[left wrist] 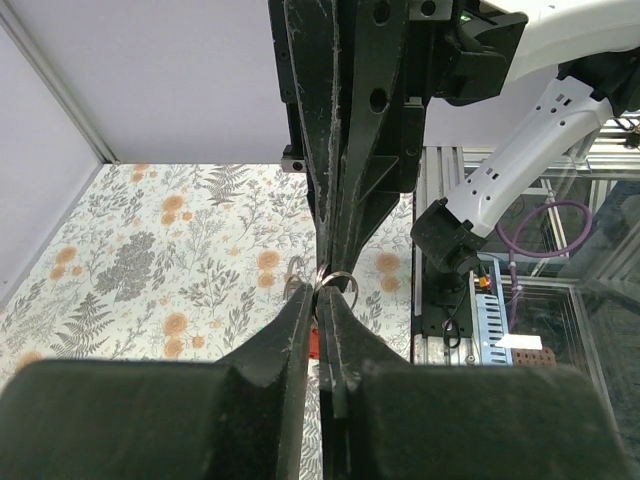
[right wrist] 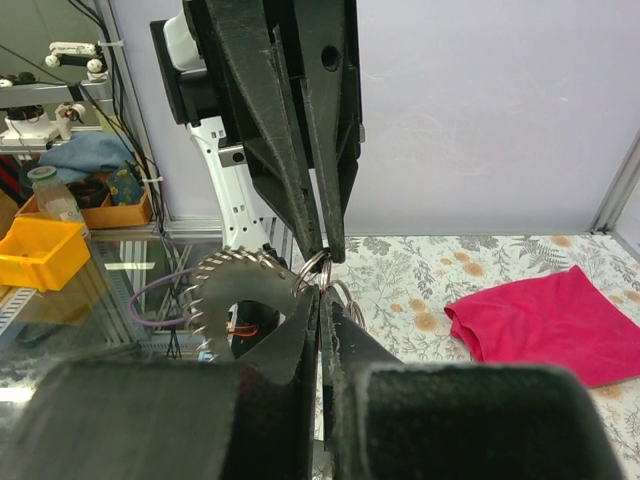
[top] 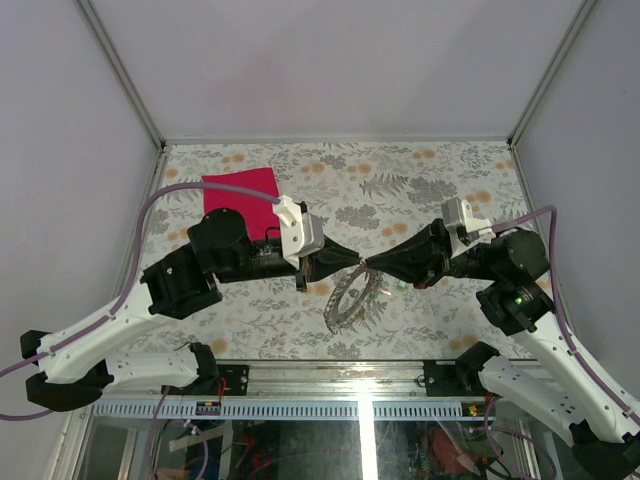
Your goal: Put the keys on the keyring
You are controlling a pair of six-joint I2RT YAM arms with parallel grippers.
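At the far left of the table (top: 430, 180) lies the magenta cloth (top: 240, 190), well apart from the work and playing no part in it.

The left gripper (top: 357, 260) reaches in toward the middle, its jaws pressed together to a thin point. In the right wrist view that point closes on a small wire loop (right wrist: 315, 264), probably the small split ring of the keyring. A fine pinch like this suits thin wire, which wide jaws would let slip.

Just below the place where the two arms meet hangs the keyring (top: 348, 297), the toothed grey ring. It is lifted off the table and tilted, with its upper edge at the meeting point. Held in the air, its split ring is free to be worked from both sides.

The right gripper (top: 373, 263) comes in from the other side, tip to tip with the left. Its jaws are likewise squeezed together, apparently on the keyring's edge beside the loop, though the fingers hide the exact contact.

The keys themselves I cannot make out clearly. My judgement is that the arms are working to get a key onto the loop, one steadying while the other feeds. A small slip at either pinch could drop the ring.
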